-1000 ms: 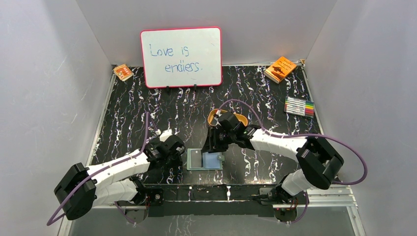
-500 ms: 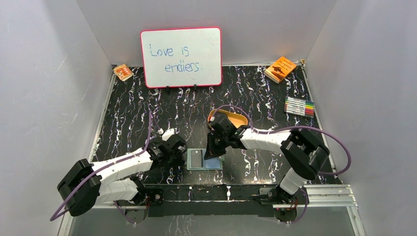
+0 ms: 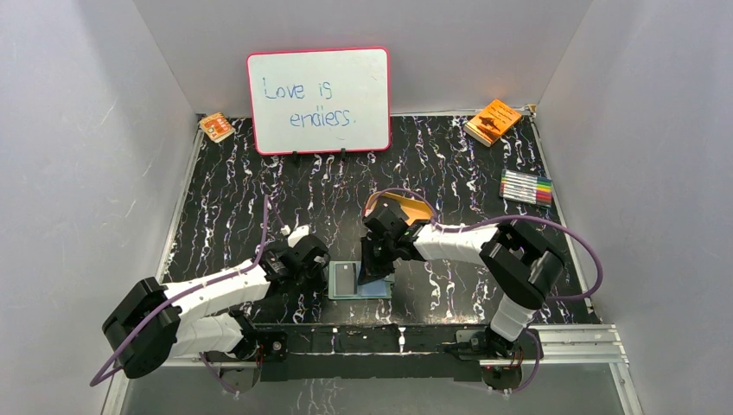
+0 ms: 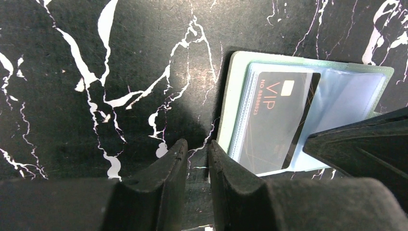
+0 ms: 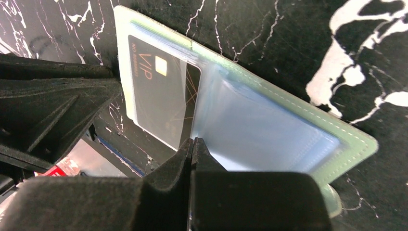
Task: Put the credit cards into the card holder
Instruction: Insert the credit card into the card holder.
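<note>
Near edge of the marbled table (image 3: pixel 259 190), between the two arms: card holder (image 4: pixel 230 101) lying open, one black credit card (image 4: pixel 276 120) under a clear sleeve on its left half. Left gripper (image 4: pixel 195 156) just left of the holder, fingers a narrow slit apart, gripping nothing. Right gripper (image 5: pixel 192 144) pressed closed, tips against the clear sleeves (image 5: pixel 260 130) at the card's right edge; impossible to tell whether a sleeve is pinched.

table top (image 4: pixel 72 48): black, white marble veining, smooth with a sheen | card holder (image 4: pixel 227 106): matt sage-green, leather-like | sleeves (image 5: pixel 260 130): clear bluish plastic, shiny | credit card (image 4: pixel 274 120): smooth dark plastic, slight gloss | left gripper (image 4: pixel 197 149), right gripper (image 5: pixel 192 142): matt black plastic
</note>
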Motion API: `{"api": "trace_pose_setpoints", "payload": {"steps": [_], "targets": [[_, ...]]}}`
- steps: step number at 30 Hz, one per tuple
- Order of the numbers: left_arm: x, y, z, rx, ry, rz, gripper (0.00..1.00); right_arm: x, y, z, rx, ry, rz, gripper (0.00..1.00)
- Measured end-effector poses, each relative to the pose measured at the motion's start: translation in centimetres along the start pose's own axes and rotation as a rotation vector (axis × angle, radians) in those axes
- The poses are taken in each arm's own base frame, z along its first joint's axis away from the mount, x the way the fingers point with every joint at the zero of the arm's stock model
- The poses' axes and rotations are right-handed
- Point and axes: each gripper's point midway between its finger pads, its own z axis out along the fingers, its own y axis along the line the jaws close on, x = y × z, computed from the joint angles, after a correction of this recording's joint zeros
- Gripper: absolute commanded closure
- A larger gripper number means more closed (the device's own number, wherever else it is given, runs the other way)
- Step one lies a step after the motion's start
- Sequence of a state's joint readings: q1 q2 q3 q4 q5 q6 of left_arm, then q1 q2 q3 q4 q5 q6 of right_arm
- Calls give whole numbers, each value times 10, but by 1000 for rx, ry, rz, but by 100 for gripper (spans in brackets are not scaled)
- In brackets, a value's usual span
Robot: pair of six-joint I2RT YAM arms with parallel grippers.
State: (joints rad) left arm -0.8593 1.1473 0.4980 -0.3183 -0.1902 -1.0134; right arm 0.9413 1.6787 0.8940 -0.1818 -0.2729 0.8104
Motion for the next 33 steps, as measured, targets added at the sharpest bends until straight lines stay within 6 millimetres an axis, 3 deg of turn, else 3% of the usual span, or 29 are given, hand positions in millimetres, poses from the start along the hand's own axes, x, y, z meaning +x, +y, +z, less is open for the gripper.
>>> {"api": "trace_pose_setpoints", "payload": {"steps": [24,33], "targets": [[3,-8,2,40,19,11,80,7,3,10,-7,42,-3,94],[1,-6,1,31,9,10,75,5,5,4,-1,29,-10,63]]}}
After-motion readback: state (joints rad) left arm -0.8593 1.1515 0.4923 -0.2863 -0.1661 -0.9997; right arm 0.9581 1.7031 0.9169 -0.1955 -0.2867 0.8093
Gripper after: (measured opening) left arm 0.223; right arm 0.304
